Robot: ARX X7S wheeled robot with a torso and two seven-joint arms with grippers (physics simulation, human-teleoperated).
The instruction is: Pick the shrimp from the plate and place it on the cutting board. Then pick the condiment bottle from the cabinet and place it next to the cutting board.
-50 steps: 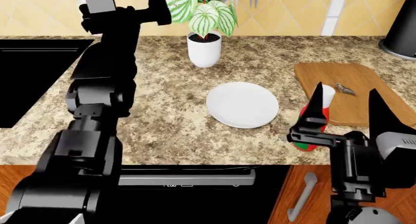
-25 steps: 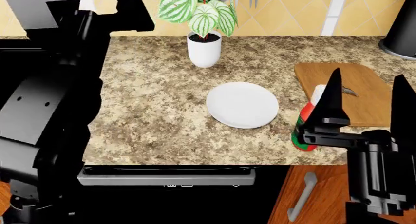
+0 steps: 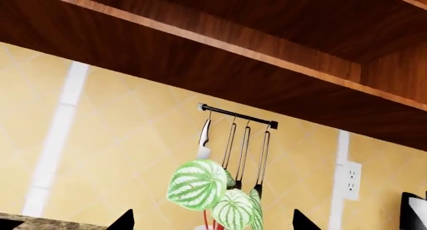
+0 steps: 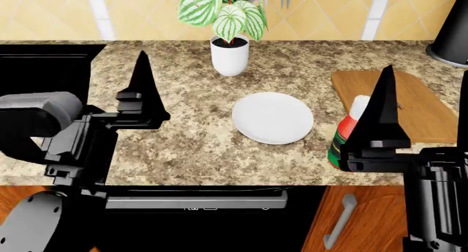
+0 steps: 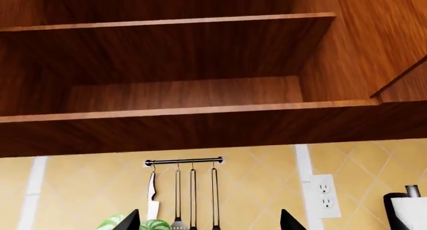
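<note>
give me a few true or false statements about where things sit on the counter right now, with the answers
1. The plate is empty. True.
2. The condiment bottle is inside the cabinet. False: it stands on the counter beside the cutting board.
3. The right end effector is shut on the bottle. False: its fingers stand apart, holding nothing.
4. A potted plant stands behind the plate, nearer the wall. True.
5. The left end effector holds the plate. False: it is open and points up towards the wall.
</note>
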